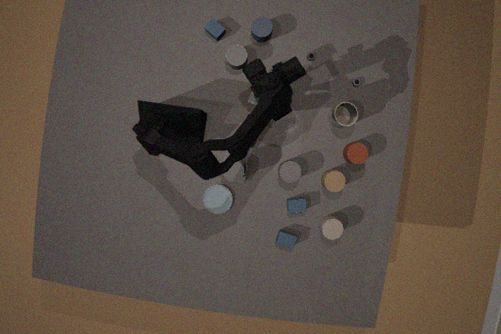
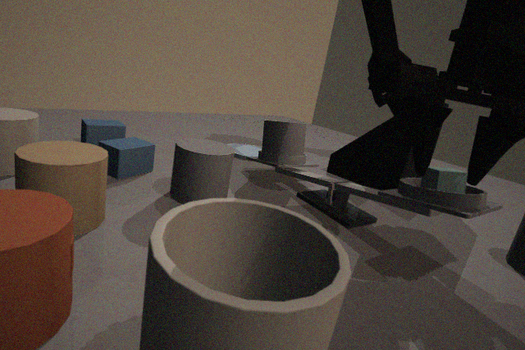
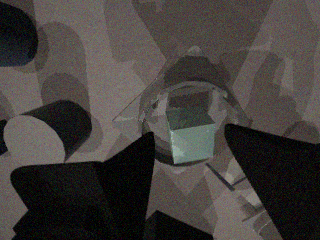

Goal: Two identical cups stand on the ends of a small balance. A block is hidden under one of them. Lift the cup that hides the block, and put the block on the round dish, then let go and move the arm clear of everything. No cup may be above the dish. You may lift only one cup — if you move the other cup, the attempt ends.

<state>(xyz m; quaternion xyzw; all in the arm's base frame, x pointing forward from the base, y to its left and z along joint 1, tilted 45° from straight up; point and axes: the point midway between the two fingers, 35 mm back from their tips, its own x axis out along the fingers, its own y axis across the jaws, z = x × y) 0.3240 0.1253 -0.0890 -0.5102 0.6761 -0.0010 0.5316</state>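
The pale green block (image 2: 445,179) (image 3: 193,144) sits in a shallow ring holder (image 2: 449,201) on the raised end of the tilted balance (image 2: 309,176). My gripper (image 2: 448,179) (image 3: 189,133) is open, pointing down, with one finger on each side of the block; contact cannot be seen. In the top view the arm hides the block and fingertips. A grey cup (image 1: 235,171) (image 2: 284,141) stands upside down on the lower end. The light blue round dish (image 1: 218,199) (image 2: 246,151) lies beside that end, with no cup over it.
Grey cylinders (image 1: 236,56) (image 1: 290,171) stand near both ends of the balance. A blue cylinder (image 1: 261,28) and blue block (image 1: 215,29) are beyond. An open beige cup (image 1: 345,113), orange cylinder (image 1: 355,153), tan cylinder (image 1: 334,181) and two blue blocks stand to the right.
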